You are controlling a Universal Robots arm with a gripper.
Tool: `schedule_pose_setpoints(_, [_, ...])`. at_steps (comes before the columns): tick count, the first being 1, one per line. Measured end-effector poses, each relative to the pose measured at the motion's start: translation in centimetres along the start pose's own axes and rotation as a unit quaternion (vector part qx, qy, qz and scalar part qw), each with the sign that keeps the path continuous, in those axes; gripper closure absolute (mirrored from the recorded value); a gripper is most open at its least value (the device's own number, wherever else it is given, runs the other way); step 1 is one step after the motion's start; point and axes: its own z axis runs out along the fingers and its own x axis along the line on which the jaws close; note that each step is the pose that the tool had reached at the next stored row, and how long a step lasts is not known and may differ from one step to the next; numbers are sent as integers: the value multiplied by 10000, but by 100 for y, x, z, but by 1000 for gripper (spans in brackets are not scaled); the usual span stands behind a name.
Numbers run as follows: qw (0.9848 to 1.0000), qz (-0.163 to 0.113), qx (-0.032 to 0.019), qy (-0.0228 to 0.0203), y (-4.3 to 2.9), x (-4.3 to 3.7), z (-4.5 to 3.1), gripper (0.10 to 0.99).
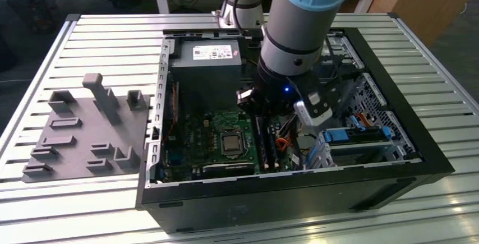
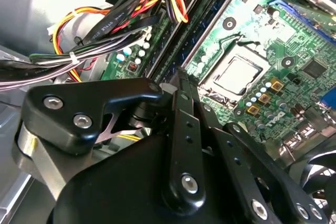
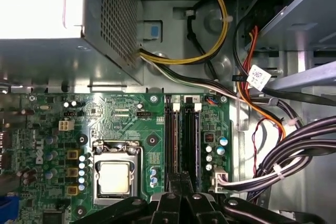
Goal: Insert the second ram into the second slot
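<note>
A workshop: open computer case (image 1: 389, 115) on slatted aluminium workbench (image 1: 97, 47).

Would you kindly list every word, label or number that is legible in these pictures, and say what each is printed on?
The white label on the power supply: print too small to read.
The white cable tag in the first wrist view: dark marks, too blurred to read.
The fine white print on the motherboard: too small to read.
No text can be quoted with certainty.
</note>
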Motion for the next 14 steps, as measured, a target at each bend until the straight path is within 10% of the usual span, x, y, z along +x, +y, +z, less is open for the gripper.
schedule_pose_setpoints(14, [10000, 0, -1, 0, 3, 4, -49, 980])
